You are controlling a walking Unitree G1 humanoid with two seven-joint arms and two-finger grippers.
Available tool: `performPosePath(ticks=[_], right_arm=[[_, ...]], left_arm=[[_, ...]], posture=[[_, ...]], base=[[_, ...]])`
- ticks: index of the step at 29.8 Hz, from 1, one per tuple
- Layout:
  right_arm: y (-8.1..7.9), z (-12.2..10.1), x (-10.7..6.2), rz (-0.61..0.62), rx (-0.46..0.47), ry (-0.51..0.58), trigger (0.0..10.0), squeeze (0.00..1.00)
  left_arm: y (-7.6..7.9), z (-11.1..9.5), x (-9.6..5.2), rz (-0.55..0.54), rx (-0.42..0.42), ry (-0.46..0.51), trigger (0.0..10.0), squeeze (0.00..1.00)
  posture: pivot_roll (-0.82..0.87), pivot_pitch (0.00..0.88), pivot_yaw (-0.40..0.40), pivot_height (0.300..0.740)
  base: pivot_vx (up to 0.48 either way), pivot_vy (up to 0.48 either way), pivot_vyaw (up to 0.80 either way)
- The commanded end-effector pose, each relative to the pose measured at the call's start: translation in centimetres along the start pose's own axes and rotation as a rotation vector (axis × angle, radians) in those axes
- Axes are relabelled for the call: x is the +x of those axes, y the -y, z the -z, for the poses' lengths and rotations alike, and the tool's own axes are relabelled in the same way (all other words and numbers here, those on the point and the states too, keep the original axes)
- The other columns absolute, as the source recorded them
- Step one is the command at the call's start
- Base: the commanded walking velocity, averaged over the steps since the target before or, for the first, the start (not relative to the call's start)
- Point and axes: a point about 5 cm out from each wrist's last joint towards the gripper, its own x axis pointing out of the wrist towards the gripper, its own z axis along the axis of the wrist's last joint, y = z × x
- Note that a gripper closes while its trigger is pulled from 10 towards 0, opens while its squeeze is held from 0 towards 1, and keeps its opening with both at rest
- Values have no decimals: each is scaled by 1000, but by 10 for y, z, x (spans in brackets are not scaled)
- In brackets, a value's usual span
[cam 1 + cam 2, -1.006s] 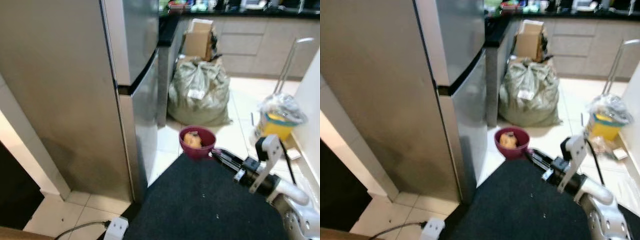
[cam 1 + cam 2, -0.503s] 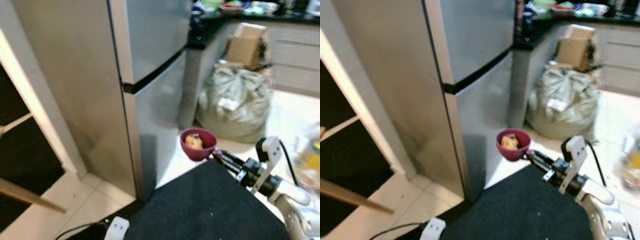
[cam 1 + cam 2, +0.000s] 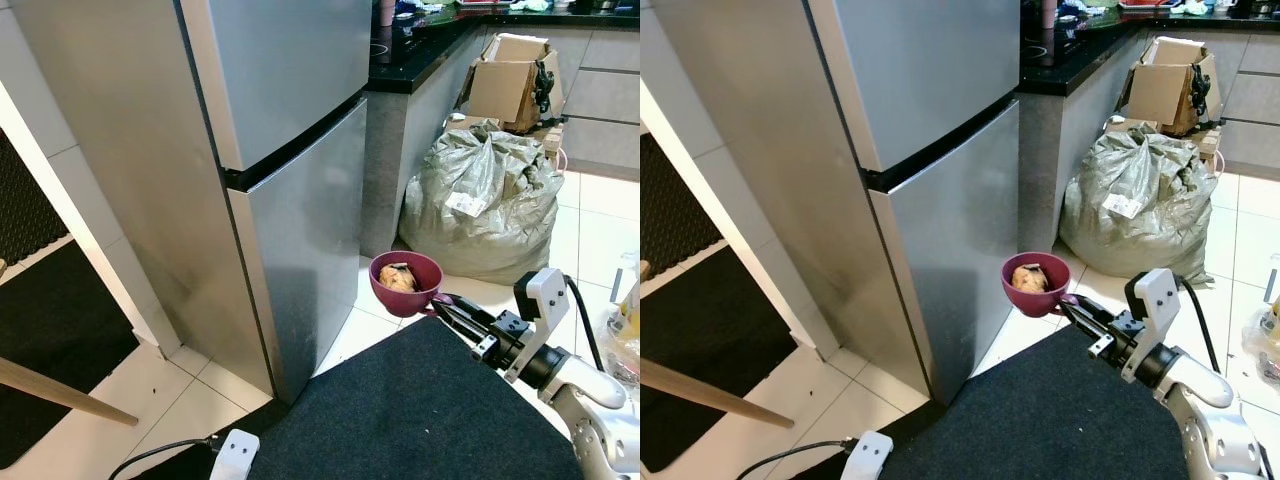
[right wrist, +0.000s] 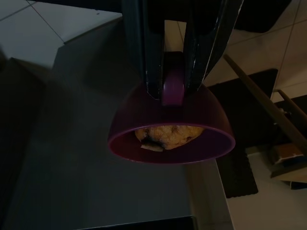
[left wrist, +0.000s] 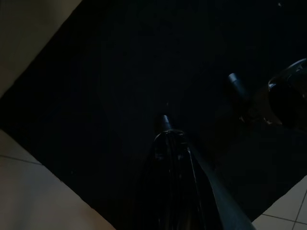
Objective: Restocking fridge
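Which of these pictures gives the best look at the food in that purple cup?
The right wrist view: the purple cup is close, its handle pinched by the right gripper, the food large. Both eye views show it small, from above. The left wrist view faces a dark mat.

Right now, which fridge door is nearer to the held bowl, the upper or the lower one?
The lower door, below the dark seam; the bowl in the right claw hangs beside it.

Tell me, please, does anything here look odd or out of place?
Yes. The fridge doors are both shut, though the right gripper holds a maroon cup of food toward it. A full grey sack and cardboard box sit on the kitchen floor.
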Motion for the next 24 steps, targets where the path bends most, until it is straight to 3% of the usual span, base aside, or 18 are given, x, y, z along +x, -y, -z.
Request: performPosePath(ticks=[1, 21, 24], right_arm=[[1, -6, 2, 1, -13, 41, 10000, 0], [-3, -5, 6, -11, -5, 49, 10000, 0], [-4, -5, 7, -15, -4, 50, 10000, 0]], left_arm=[[-5, 5, -2, -10, -16, -14, 10000, 0], [-5, 5, -2, -4, -12, -10, 10000, 0], [-6, 3, -2, -12, -41, 9, 10000, 0]], posture=[[-197, 0, 59, 740], [-191, 0, 61, 740], [-188, 0, 62, 740]], base=[[0, 0, 0], [298, 0, 0], [212, 0, 0]])
